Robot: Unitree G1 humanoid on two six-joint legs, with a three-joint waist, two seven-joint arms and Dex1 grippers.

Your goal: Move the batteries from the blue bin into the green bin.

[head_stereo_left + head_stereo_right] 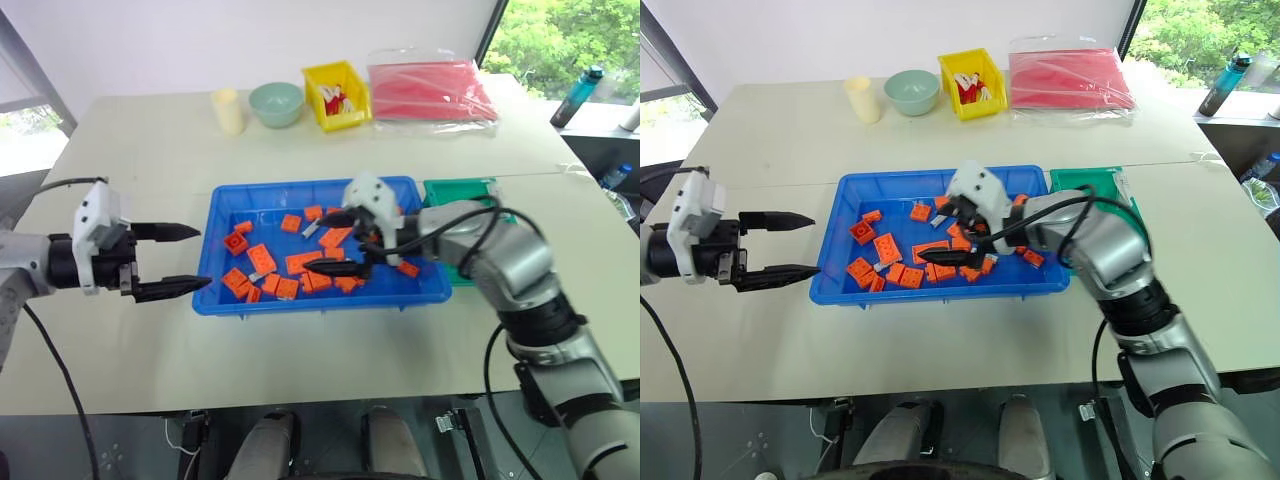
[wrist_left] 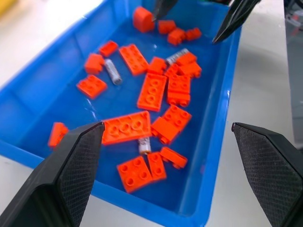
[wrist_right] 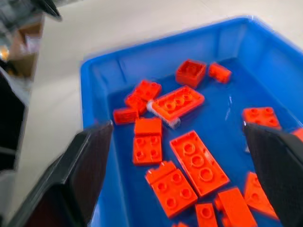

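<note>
From the head camera I see my right end effector (image 1: 336,243) hanging over the middle of the blue bin (image 1: 228,297), its two black fingers spread wide and holding nothing, orange bricks (image 1: 261,259) scattered under and beside it. My left end effector (image 1: 185,259) hovers over the tabletop (image 1: 150,150) just outside the bin's near-left wall, fingers likewise spread and empty, pointing toward the bin. The green bin (image 1: 462,192) sits just behind my right arm, touching the blue bin's far side from the left end effector. Well beyond both end effectors stand a yellow bin (image 1: 337,95), a pale green bowl (image 1: 276,103), a cream cup (image 1: 228,110) and a red bag (image 1: 430,91). In the left wrist view, between that end effector's parted fingers (image 2: 71,170), the batteries (image 2: 112,71) lie on the blue floor among the bricks: one ahead near the bin's wall, one close in front by a long brick, a third further on under the right end effector's tips. In the right wrist view, its open fingers (image 3: 90,165) frame bricks on the bin floor, and one small grey cylinder lies against a long brick ahead, though blur keeps me from being sure it is a battery.
</note>
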